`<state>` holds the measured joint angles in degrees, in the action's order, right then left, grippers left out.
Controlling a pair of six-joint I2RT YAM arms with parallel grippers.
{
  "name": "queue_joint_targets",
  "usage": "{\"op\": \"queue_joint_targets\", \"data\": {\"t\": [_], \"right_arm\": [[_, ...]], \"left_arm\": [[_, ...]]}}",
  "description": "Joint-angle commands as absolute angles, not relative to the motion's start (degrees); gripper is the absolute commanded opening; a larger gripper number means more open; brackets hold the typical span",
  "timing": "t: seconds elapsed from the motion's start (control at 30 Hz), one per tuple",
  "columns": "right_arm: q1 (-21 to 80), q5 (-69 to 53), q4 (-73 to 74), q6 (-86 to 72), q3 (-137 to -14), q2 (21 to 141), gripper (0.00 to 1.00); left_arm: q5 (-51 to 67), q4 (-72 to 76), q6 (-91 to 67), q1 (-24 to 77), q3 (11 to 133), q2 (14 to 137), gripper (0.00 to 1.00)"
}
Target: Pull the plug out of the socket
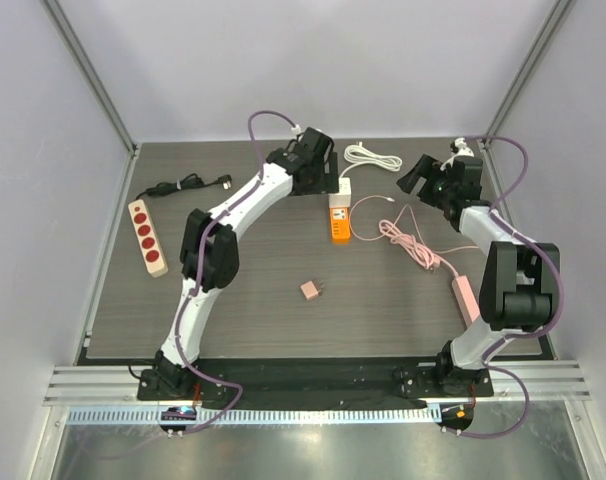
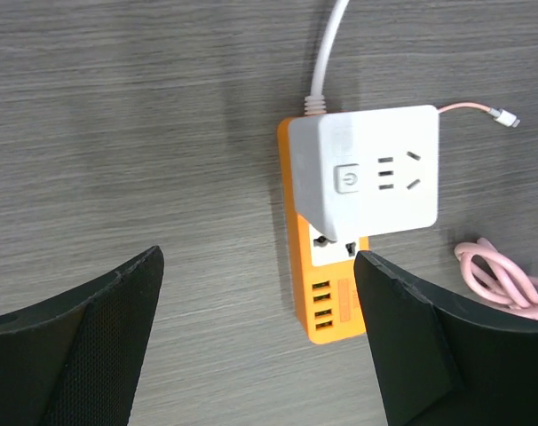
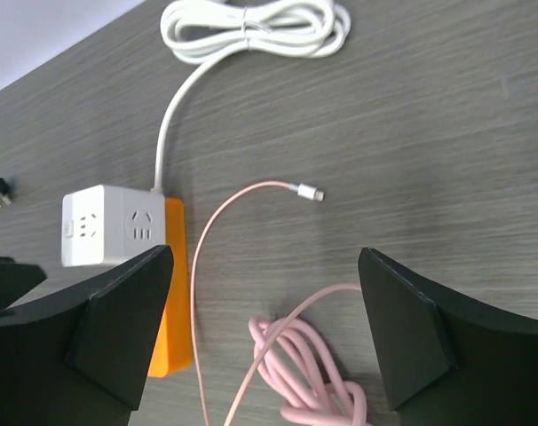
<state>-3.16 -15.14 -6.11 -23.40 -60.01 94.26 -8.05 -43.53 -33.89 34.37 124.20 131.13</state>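
Observation:
An orange socket strip (image 1: 340, 222) lies at the table's middle back. A white cube plug (image 1: 341, 187) sits plugged into its far end, with a white cord leading away. My left gripper (image 1: 328, 178) is open and empty, hovering just left of the cube. In the left wrist view the cube (image 2: 367, 173) and the strip (image 2: 327, 302) lie ahead of the open gripper (image 2: 260, 342), toward its right finger. My right gripper (image 1: 416, 180) is open and empty, off to the right of the strip. Its wrist view shows the cube (image 3: 109, 226) and strip (image 3: 171, 302) at the left.
A coiled white cord (image 1: 371, 156) lies at the back. A pink cable (image 1: 408, 240) runs to a pink adapter (image 1: 466, 297) at the right. A small pink plug (image 1: 311, 290) lies mid-table. A beige strip with red sockets (image 1: 148, 237) and a black cable (image 1: 183, 185) lie at the left.

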Motion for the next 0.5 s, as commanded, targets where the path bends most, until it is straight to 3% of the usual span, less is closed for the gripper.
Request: {"op": "queue_joint_targets", "data": {"t": [0.0, 0.47], "right_arm": [[-2.99, -21.18, -10.63, -26.36, -59.77, 94.13, 0.91], [-2.99, -21.80, -12.92, -26.81, -59.15, 93.95, 0.91]], "left_arm": [[-16.25, -40.17, -32.61, 35.77, 128.14, 131.13, 0.88], [-21.36, -39.20, -31.38, 37.97, 132.45, 137.19, 0.96]]}}
